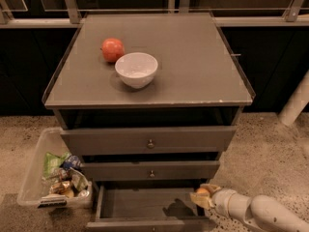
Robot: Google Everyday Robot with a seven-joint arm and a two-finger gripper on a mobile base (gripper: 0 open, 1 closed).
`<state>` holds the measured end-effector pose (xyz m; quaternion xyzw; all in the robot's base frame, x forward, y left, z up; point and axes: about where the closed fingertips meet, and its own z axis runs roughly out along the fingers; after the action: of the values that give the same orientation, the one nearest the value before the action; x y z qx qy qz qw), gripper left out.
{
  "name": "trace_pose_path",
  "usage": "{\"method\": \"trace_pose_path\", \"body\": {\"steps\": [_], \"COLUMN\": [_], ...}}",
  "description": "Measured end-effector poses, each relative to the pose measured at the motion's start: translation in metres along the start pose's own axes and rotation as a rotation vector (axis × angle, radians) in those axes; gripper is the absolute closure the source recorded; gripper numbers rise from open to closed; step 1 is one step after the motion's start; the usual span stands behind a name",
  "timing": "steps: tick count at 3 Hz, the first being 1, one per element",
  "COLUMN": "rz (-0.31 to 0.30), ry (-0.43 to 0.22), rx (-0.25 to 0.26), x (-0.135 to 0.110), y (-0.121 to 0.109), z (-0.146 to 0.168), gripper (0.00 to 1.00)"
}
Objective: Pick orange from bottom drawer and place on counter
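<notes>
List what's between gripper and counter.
Camera view: middle drawer and top drawer, both ajar, between the counter and the gripper holding the orange at the right end of the bottom drawer.
</notes>
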<state>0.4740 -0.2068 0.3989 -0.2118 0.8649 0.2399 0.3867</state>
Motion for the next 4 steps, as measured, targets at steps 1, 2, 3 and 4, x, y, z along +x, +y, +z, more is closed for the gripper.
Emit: {"method": "trace_pose_path", "body": {"steps": [1,2,3,4], "rz": [-0.122,-0.133,-0.131,-0.195], "ry": [-0.067,-0.084,-0.082,-0.103], "rx": [0.019,0.041,0.037,0.055], "x": [-0.058,-0.069,-0.068,-0.098], "y": [0.04,0.038,0.039,0.045], "z": [-0.065,-0.078,-0.076,-0.101], "gripper": [1.0,1.0,1.0,1.0]}}
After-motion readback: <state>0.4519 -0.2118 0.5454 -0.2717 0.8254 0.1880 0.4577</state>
